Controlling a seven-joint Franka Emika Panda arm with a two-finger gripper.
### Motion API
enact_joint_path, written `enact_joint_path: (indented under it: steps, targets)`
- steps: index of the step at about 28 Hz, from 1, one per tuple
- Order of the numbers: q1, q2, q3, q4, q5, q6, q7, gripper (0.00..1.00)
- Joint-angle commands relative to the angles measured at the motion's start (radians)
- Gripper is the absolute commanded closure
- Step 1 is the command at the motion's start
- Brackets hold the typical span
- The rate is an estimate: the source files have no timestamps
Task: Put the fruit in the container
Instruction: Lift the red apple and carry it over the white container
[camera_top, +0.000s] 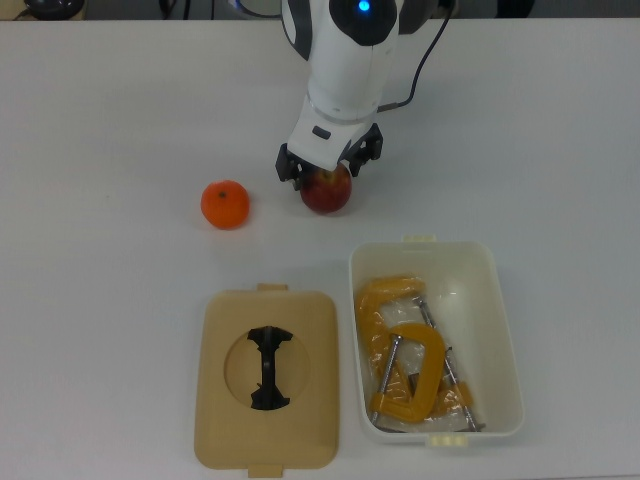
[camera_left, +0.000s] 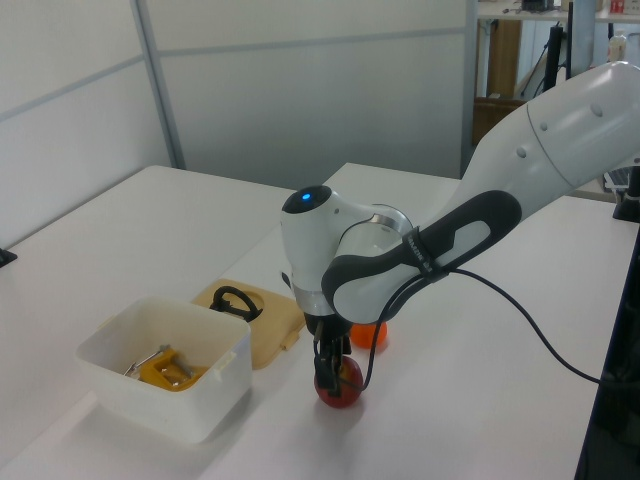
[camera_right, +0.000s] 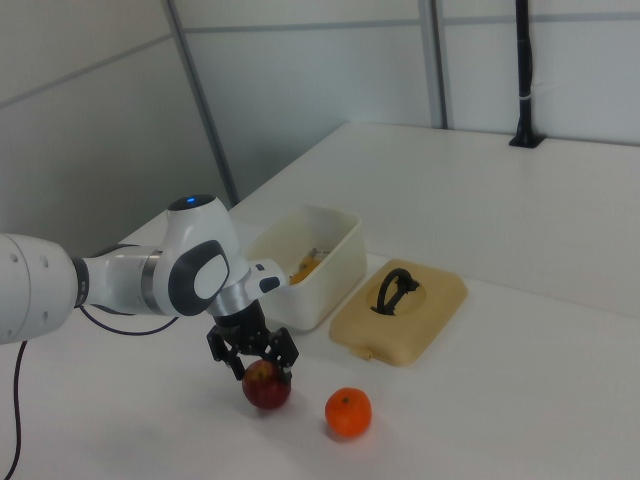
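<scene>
Down at the apple, the gripper sits low with its fingers spread on either side of the fruit, straddling it; they look wide enough not to have closed, though whether the pads touch the skin cannot be told. In the right view the apple rests on the table, so it is not lifted. The straddling pose suits a round thing: coming straight down over the crown lets both fingers meet the widest part, so it is less likely to roll away. The mandarin lies apart from the apple, on the top view's left, clear of the arm and probably left for a second trip. The tub stands near the apple, below and to the top view's right, already open and holding yellow clamps, with bare floor showing beside them where fruit could go. Its lid lies flat below the apple, handle up, set aside so the opening is free. Closing, lifting and carrying seem to be what remains.
</scene>
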Motion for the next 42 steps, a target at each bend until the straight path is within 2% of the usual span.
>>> enact_joint_path:
  steps: [1,3,6,9,13,14,17,20,25,30,34,37,39,42]
  targets:
    - [0.009,0.013,-0.003,0.010,-0.034,0.016,-0.004,0.00]
    - [0.009,0.018,-0.003,0.013,-0.035,0.016,-0.004,0.00]
    - [0.009,0.019,-0.003,0.014,-0.047,0.016,-0.004,0.24]
    - [0.009,0.019,-0.002,0.014,-0.049,0.015,-0.006,0.58]
    - [0.009,0.012,-0.002,0.023,-0.041,0.006,-0.003,0.86]
    - [0.009,0.009,-0.002,0.031,-0.038,0.004,-0.001,0.89]
    - [0.009,-0.002,-0.002,0.062,-0.028,-0.007,0.000,0.90]
    - [0.009,-0.002,-0.002,0.128,-0.003,-0.043,0.015,0.89]
    - [0.004,-0.002,-0.002,0.223,0.060,-0.045,0.015,0.89]
    - [0.002,0.001,-0.003,0.304,0.081,-0.040,0.031,0.89]
    - [0.004,0.018,-0.002,0.367,0.077,-0.025,0.081,0.87]
    - [0.009,0.062,-0.002,0.415,0.072,0.024,0.114,0.86]
    - [0.013,0.088,0.006,0.425,0.062,0.091,0.152,0.75]
    - [0.015,0.113,0.023,0.424,0.040,0.156,0.166,0.68]
